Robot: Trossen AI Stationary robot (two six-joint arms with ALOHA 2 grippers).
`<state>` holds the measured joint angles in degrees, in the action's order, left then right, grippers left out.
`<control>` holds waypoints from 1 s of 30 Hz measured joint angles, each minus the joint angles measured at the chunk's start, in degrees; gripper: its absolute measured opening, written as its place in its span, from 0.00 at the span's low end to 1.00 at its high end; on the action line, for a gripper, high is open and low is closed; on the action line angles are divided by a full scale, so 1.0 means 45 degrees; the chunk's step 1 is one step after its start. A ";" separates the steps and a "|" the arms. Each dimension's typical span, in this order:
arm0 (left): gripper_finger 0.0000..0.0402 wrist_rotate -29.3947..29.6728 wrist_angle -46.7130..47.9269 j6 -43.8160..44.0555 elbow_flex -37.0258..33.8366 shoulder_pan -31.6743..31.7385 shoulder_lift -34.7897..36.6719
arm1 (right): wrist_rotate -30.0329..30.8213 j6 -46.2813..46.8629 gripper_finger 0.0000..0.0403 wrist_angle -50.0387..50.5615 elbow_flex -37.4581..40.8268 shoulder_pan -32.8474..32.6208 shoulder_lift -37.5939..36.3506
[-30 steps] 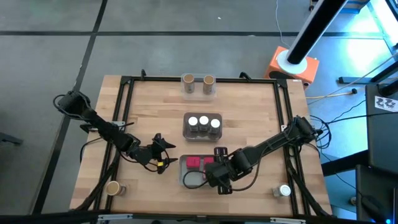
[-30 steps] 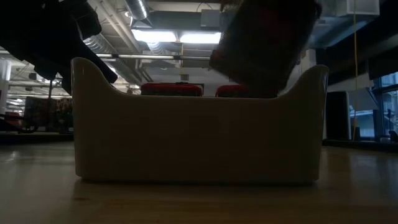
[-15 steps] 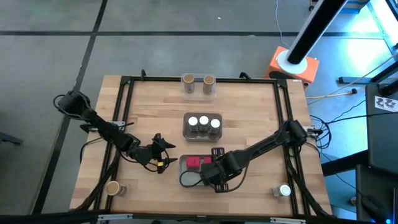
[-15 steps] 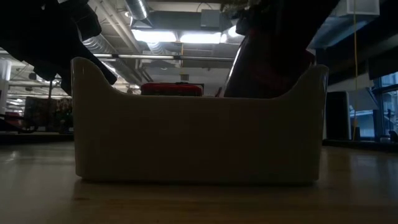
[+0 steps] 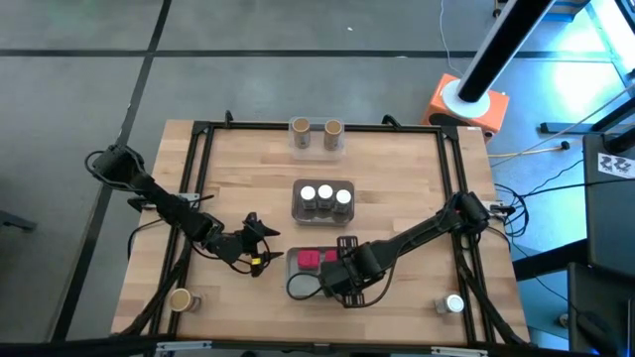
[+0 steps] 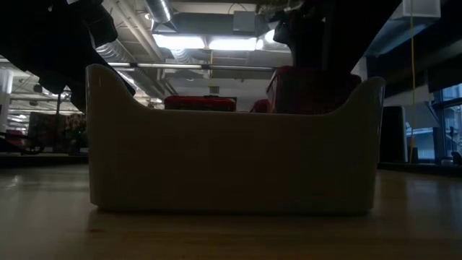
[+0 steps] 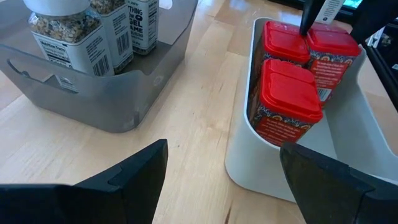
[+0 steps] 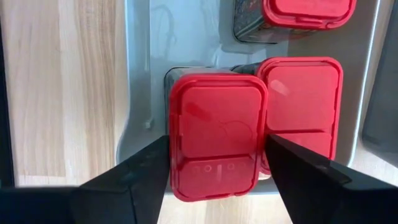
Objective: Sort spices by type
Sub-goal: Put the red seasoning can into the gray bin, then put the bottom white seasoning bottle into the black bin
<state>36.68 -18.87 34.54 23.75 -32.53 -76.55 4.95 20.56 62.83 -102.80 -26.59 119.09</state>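
White tray (image 5: pixel 295 288) at the near edge holds three red-lidded boxes (image 7: pixel 285 102), two touching, one slightly apart, rest of tray bare. Right gripper (image 8: pixel 217 155) straddles one box (image 8: pixel 214 143), fingers at its sides; can't tell if gripping or let go. Left gripper (image 7: pixel 221 180) hangs just beside the tray, jaws wide, holding nothing. Near corners: one tan-topped cylinder (image 5: pixel 180 299) left, one white-lidded jar (image 5: pixel 453 304) right. Mid-table, grey tray (image 5: pixel 323 210) with three white-lidded jars (image 5: pixel 324 194); labels show barcodes and "SESAME", rest unreadable. Far edge: two tan-topped cylinders (image 5: pixel 316 128). Pale wood table (image 5: pixel 397 178), black frame rim, grey floor around.
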 joint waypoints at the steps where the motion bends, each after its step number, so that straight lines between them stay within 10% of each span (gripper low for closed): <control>1: 0.73 -0.0002 0.0002 0.0000 0.0000 0.0000 0.0000 | 0.0000 -0.0005 0.65 0.0005 0.0000 0.0000 0.0000; 15: 0.73 -0.0004 -0.0001 0.0069 0.0000 0.0000 0.0000 | -0.0605 0.0653 0.65 0.1502 -0.1451 -0.0189 -0.0782; 30: 0.73 -0.0004 0.0000 0.0039 0.0000 -0.0010 0.0000 | 0.1641 0.2604 0.66 0.3454 -0.1583 -0.2323 -0.1520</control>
<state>36.67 -18.87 34.72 23.75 -32.58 -76.56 12.33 32.28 78.37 -109.93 -37.04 112.25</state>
